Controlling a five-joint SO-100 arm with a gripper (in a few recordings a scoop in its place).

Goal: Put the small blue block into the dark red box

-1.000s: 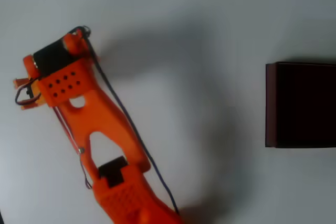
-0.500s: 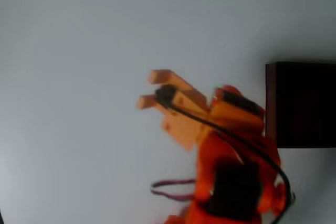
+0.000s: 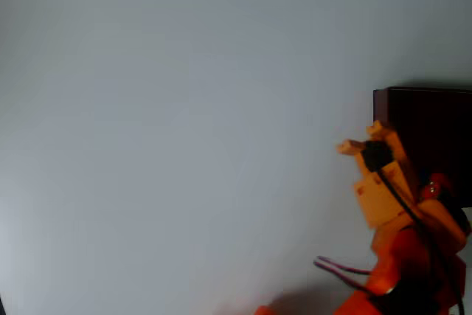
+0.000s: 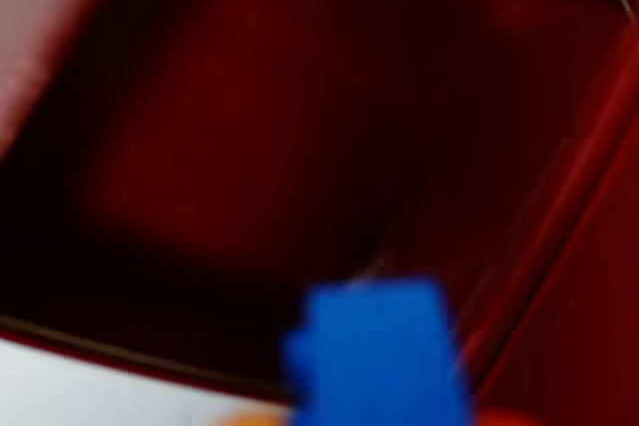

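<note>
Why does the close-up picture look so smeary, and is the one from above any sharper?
Wrist view: everything is soft, the small blue block a fuzzy patch before the dark red box, whose inside is nearly black. Overhead view: the table is evenly lit and the box edge crisp, but the orange pincer is blurred.

Dark red box (image 3: 424,112) open-topped; white table (image 3: 184,138) bare leftward.

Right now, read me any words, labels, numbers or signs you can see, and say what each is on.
There are none to read: no writing shows on the dark red box with thin maroon walls, the tiny bright blue cube, the orange pincer or the plain white table. The wrist view is blurred.
</note>
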